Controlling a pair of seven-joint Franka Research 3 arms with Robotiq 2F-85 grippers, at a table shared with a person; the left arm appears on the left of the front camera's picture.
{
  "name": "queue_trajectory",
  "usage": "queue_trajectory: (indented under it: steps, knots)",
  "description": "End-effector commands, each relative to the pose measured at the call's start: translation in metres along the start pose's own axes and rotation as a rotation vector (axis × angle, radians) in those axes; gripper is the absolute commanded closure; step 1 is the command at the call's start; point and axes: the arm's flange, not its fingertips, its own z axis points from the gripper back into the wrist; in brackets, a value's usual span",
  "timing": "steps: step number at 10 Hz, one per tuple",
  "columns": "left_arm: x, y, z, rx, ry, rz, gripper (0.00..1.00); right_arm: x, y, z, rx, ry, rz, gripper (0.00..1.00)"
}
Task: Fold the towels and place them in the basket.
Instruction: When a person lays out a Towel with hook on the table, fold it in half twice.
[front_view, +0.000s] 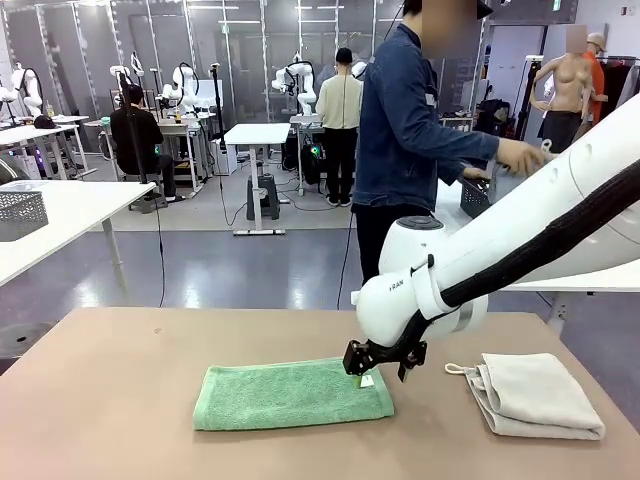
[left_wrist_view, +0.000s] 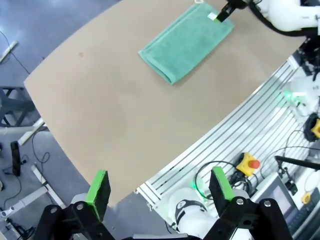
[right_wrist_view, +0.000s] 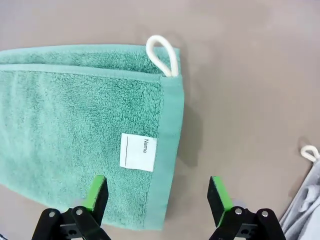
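In the right wrist view, the right gripper (right_wrist_view: 157, 192) stands wide open just above the short end of the mint green towel (right_wrist_view: 75, 125), holding nothing. This view shows the white label (right_wrist_view: 138, 152) with the word "Name" and a white corner loop (right_wrist_view: 162, 54), details that the front view gives only as a small white spot.

The left wrist view shows the left gripper (left_wrist_view: 160, 187) high over the table edge (left_wrist_view: 90, 115), jaws wide apart and empty, with the green towel far below.

In the front view, the green towel lies folded on the table, and the off-white towel (front_view: 535, 395) lies folded to its right, well apart. Behind the table, a person (front_view: 410, 130) stands turned to the side.
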Motion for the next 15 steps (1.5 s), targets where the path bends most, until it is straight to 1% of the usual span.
queue_trajectory:
  steps: [1,5,7,11,12,13,14,15]
  knots:
    - [0.004,-0.006,-0.016,0.013,0.013,-0.021,0.00,0.012,0.017,0.000,-0.045,0.054,-0.061,0.00]
    - [0.004,-0.006,-0.016,0.013,0.013,-0.021,0.00,0.028,0.024,-0.007,-0.095,0.111,-0.118,0.00]
    - [0.004,-0.006,-0.016,0.013,0.013,-0.021,0.00,0.032,0.025,-0.014,-0.106,0.122,-0.140,0.00]
    - [0.004,-0.006,-0.016,0.013,0.013,-0.021,0.00,0.029,0.019,-0.034,-0.051,0.136,-0.167,0.00]
    - [0.004,-0.006,-0.016,0.013,0.013,-0.021,0.00,0.027,0.018,-0.036,-0.017,0.130,-0.166,0.07]
    - [0.004,-0.006,-0.016,0.013,0.013,-0.021,0.00,0.024,0.017,-0.036,0.001,0.120,-0.159,0.60]
    - [0.004,-0.006,-0.016,0.013,0.013,-0.021,0.00,0.021,0.016,-0.035,0.009,0.111,-0.161,0.67]
    - [0.004,-0.006,-0.016,0.013,0.013,-0.021,0.00,0.020,0.016,-0.036,0.014,0.118,-0.164,1.00]
